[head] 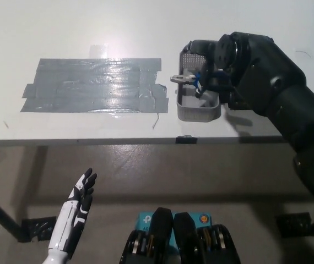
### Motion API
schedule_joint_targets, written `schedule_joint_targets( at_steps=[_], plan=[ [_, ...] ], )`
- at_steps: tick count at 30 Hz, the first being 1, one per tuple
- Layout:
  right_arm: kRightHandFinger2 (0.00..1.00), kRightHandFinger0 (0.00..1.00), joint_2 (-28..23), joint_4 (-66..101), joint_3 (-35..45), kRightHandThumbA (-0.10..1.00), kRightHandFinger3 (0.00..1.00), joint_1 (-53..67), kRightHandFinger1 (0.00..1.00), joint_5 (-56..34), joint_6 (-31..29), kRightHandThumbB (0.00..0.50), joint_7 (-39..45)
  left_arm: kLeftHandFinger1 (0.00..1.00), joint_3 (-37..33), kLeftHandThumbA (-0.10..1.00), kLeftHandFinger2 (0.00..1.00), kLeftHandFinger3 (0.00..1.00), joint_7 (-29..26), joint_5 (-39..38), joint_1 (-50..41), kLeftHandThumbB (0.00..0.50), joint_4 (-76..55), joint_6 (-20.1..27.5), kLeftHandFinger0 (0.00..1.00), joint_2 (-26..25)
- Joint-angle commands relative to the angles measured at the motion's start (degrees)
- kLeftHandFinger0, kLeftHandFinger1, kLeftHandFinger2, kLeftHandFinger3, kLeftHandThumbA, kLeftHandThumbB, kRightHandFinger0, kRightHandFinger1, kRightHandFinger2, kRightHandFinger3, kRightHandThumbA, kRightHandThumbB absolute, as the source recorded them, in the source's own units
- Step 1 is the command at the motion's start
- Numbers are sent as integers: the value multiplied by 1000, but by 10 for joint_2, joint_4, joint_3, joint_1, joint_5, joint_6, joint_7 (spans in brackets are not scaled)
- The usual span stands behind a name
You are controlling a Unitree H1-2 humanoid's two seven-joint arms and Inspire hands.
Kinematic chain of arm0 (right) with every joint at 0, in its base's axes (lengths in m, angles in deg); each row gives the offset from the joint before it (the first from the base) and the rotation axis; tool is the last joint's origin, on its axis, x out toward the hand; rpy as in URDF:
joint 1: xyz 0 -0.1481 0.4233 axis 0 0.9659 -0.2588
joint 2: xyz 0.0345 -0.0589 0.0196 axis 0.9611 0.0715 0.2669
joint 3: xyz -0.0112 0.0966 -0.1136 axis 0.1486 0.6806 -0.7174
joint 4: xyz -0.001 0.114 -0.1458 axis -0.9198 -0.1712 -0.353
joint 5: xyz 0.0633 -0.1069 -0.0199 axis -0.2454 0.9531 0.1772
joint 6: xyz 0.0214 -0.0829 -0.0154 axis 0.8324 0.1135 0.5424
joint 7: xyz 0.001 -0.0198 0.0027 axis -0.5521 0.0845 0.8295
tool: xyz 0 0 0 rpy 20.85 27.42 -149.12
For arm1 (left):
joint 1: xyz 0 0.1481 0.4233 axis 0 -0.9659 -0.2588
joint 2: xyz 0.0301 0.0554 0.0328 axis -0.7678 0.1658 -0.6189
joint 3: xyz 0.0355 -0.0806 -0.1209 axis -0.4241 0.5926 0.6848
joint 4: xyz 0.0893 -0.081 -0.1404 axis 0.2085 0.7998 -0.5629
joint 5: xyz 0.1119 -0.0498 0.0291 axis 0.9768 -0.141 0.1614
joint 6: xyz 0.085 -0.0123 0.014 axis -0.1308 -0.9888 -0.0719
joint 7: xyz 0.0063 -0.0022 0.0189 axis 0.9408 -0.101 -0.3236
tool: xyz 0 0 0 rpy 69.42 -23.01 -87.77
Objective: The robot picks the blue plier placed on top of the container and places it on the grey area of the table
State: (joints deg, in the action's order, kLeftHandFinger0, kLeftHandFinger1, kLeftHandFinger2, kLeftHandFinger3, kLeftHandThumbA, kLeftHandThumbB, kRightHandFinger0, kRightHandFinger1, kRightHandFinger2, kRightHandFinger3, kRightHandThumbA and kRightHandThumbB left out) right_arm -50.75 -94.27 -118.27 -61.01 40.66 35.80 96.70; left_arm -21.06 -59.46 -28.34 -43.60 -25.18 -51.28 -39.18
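The blue plier [198, 79] lies across the top of the small grey container [199, 111] on the white table; only its metal tip and a bit of blue handle show. My black right hand [216, 65] has come down over the plier's handles and covers them, so its grip is hidden. The grey area [91, 85], a patch of grey tape, lies flat to the left of the container with nothing on it. My white left hand [77, 208] rests open below the table's front edge at the lower left.
The table's front edge [146, 141] runs across the middle of the view, with floor below it. My black right forearm [289, 110] covers the table's right side. A small dark clip [185, 139] sits on the edge below the container.
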Motion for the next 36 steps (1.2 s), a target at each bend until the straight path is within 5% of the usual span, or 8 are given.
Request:
schedule_joint_targets(
  at_steps=[1, 36],
  plan=[
    [1000, 1000, -12, 9, 2, 1000, 1000, -40, 1000, 21, -24, 358, -16, 1000, 4, 1000, 1000, 1000, -4, -5, -1, 152, -23, 19, 1000, -7],
    [1000, 1000, -3, -48, 10, 1000, 1000, -20, 1000, 29, -65, 380, -26, 1000, 4, 1000, 1000, 1000, -1, -15, 11, 99, -28, 17, 1000, -12]
  ],
)
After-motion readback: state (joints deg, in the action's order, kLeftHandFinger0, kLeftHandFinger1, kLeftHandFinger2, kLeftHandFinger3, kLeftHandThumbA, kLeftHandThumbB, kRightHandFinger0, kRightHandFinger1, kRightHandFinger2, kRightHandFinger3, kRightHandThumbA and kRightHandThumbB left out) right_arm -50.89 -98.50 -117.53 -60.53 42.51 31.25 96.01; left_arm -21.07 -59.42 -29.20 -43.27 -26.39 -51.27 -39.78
